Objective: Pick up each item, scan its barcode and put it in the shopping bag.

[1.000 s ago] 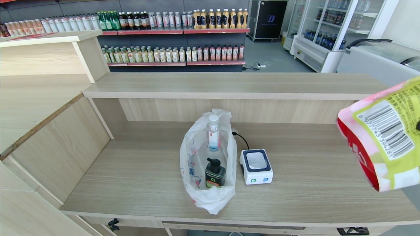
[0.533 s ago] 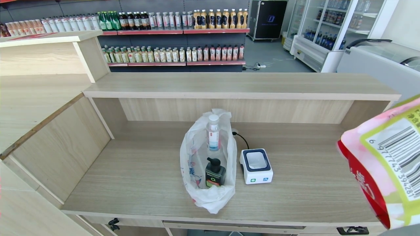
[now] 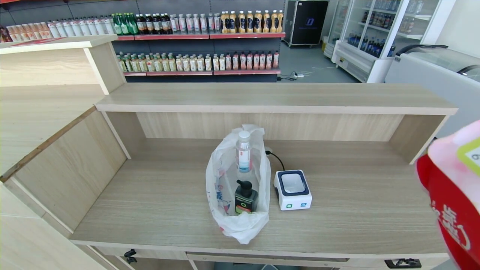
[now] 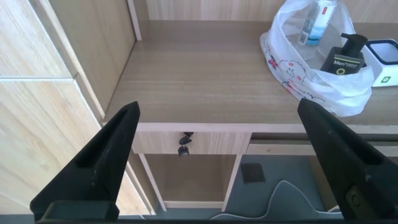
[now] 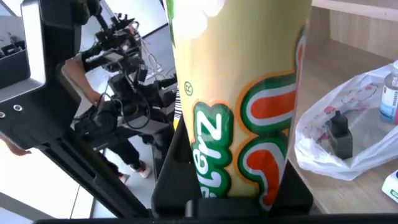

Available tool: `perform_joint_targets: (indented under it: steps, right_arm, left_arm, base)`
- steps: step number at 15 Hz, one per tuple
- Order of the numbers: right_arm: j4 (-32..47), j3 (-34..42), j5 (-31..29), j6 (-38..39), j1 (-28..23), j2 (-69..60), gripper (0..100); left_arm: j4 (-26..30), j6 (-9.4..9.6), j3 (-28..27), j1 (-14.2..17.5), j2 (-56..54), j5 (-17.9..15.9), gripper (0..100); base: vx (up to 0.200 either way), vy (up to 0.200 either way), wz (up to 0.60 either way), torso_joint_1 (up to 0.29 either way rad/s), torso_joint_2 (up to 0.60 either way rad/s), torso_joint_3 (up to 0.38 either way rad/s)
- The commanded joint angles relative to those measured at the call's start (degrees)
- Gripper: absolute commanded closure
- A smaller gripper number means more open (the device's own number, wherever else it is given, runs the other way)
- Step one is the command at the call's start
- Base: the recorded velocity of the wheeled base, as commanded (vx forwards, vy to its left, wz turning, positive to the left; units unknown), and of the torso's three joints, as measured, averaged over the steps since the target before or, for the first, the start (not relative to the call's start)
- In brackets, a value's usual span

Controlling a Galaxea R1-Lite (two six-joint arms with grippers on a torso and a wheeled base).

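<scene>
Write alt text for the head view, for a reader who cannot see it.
A white shopping bag stands open on a wooden counter, holding a clear water bottle and a dark pump bottle. A white barcode scanner sits to the bag's right, and a red and pink snack pouch shows at the right edge.

Right: snack pouch (image 3: 453,202) aloft; shopping bag (image 3: 219,180) open, holding bottle (image 3: 243,152), pump bottle (image 3: 245,198).
</scene>
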Motion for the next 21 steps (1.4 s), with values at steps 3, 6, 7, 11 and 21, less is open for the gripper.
perform_joint_targets:
  steps: [3,6,7,11,21]
  right_arm:
    - [1.7,0.5,-1.5,-0.8,1.3,-3.2,100]
    - [2.2,0.5,-3.2,-0.8,1.3,-3.7,100]
    - [2.2,0.5,-3.3,-0.9,1.3,-3.7,100]
    - [2.3,0.5,-3.3,-1.9,1.4,-4.0,100]
    - [2.3,0.9,-7.5,-4.4,1.2,-3.6,100]
  left_arm:
    - [0.0,-0.01,0.0,0.0,0.1,0.0,0]
    - [0.0,-0.01,0.0,0.0,0.1,0.0,0]
    - [0.0,-0.01,0.0,0.0,0.1,0.0,0]
    - [0.0,-0.01,0.0,0.0,0.1,0.0,0]
    - [0.0,-0.01,0.0,0.0,0.1,0.0,0]
  base:
    - [0.0,0.0,0.0,0.0,0.0,0.0]
    - [0.0,0.0,0.0,0.0,0.0,0.0]
    - [0.0,0.0,0.0,0.0,0.0,0.0]
    - [0.0,0.0,0.0,0.0,0.0,0.0]
    - [0.0,0.0,0.0,0.0,0.0,0.0]
